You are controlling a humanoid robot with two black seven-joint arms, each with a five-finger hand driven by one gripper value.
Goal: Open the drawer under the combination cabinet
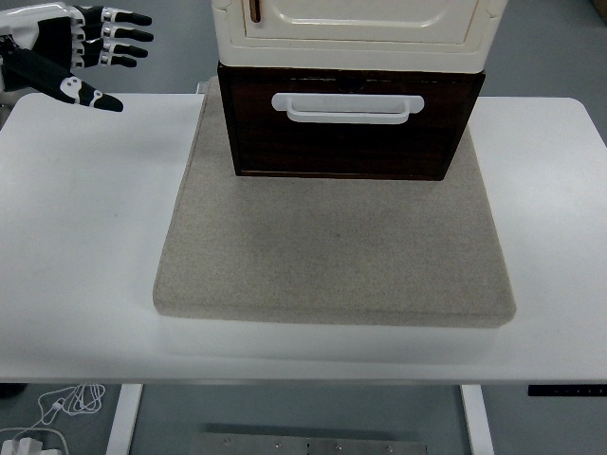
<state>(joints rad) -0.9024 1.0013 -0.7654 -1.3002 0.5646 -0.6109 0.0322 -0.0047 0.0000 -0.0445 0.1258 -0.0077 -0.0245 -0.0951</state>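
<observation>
Head view: cabinet sits at the table's far side, on a mat.
Drawer [349, 123]: dark brown, under the cream combination cabinet [353, 27], closed, white handle [347, 107] facing the near edge, reachable.
Mat [332, 246]: beige pad beneath the cabinet, likely to stop it sliding when pulled.
Left hand [68, 54]: top left, well apart from the handle, fingers spread, holding nothing.
Cut off: cabinet's upper part.

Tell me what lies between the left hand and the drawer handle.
Head view: bare white table, then the mat's corner and the drawer front. Left hand open, handle untouched.
</observation>
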